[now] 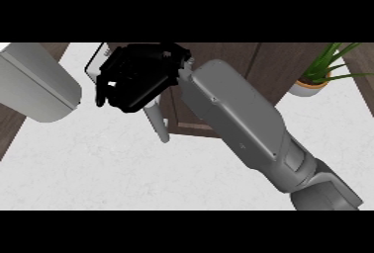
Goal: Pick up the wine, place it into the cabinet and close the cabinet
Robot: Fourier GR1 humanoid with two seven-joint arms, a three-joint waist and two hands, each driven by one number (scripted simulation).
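Right forearm (248, 123) ran from 5 o'clock up to centre, nearest the lens. Left forearm (36, 81) sat at 9 o'clock, its hand out of view. White counter (110, 168) lay below, dark wood cabinet (226, 54) at 12. Right hand (139, 76) at 11 o'clock had fingers curled, over the cabinet's grey bar handle (157, 123); actual contact unclear. Potted plant (318, 74) sat at 2. Wine not visible.

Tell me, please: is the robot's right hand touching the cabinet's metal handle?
Cannot tell. In the head view the right hand overlaps the top of the handle and hides that end, so neither contact nor a gap shows plainly.
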